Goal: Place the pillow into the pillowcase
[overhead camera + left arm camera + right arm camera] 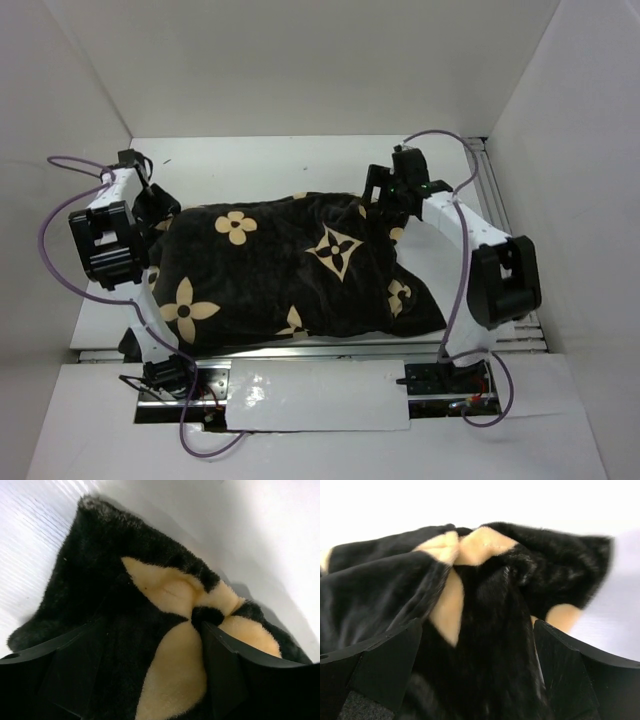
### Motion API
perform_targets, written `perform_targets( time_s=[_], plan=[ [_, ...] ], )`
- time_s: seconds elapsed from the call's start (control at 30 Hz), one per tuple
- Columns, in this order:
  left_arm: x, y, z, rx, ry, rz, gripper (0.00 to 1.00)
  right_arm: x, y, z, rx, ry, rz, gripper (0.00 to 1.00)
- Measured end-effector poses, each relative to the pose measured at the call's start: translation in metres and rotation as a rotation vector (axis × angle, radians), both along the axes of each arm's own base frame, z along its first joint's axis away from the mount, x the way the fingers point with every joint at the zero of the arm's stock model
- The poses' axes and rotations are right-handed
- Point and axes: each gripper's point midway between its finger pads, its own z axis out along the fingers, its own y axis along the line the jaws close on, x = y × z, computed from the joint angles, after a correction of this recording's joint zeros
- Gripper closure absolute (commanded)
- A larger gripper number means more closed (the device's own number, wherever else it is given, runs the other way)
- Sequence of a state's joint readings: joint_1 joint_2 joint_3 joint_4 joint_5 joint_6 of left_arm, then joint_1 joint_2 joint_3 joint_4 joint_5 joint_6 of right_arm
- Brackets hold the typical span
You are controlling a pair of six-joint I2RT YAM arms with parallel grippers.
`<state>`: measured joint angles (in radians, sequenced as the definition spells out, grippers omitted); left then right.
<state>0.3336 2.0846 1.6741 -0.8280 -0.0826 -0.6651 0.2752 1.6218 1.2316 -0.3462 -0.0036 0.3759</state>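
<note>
**Straddling the plush pillowcase at both far corners**

On the left, the left arm [105, 240] rises from its base and folds back down to the far-left corner of the pillowcase [290, 265]. The left fingers [70, 665] stand wide apart, with fur bulging up between them and not pinched flat. Across the tabletop [270, 160], the right arm [500, 275] is elbowed high and reaches inward to the far-right edge. The right fingers [565, 670] are likewise spread wide, a rumpled ridge of fabric filling the gap.

The pillowcase is thick, dark, long-napped plush, printed with tan four-petal flowers [170, 595] and a four-pointed star [335, 250]. It lies crosswise in the middle of the tabletop, rounded and full, creased along its right side. The pillow is hidden in every view, so whether it fills the case cannot be told.
</note>
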Motion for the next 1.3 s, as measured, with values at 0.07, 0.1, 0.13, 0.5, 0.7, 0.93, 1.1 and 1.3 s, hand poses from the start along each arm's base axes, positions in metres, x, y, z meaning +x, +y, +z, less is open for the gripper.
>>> perform_targets(
  time_s=[0.07, 0.1, 0.13, 0.5, 0.7, 0.93, 1.1, 1.3],
  plan=[
    [-0.003, -0.002, -0.009, -0.008, 0.001, 0.001, 0.54, 0.005, 0.006, -0.019, 0.013, 0.05, -0.01, 0.0],
    [-0.003, -0.004, -0.012, -0.013, -0.003, 0.001, 0.64, 0.008, 0.009, -0.028, 0.018, 0.071, -0.017, 0.0],
    [-0.003, -0.007, -0.016, -0.018, -0.007, -0.007, 0.75, 0.009, 0.011, -0.039, 0.022, 0.097, -0.023, 0.0],
    [0.002, -0.016, -0.018, -0.001, -0.048, -0.076, 1.0, 0.014, 0.042, -0.097, 0.136, 0.233, 0.007, 0.1],
    [0.015, -0.02, 0.021, 0.023, -0.179, -0.139, 1.0, 0.023, 0.071, -0.085, 0.27, 0.185, 0.132, 1.0],
    [0.076, -0.028, 0.123, 0.052, -0.397, -0.229, 1.0, 0.077, 0.063, -0.027, 0.266, 0.045, 0.192, 1.0],
    [0.137, -0.04, 0.27, 0.116, -0.779, -0.312, 1.0, 0.166, 0.044, 0.131, 0.254, -0.348, 0.207, 1.0],
    [0.092, -0.075, 0.382, 0.158, -1.07, -0.409, 1.0, 0.154, -0.013, 0.277, 0.213, -0.704, 0.168, 1.0]
  ],
)
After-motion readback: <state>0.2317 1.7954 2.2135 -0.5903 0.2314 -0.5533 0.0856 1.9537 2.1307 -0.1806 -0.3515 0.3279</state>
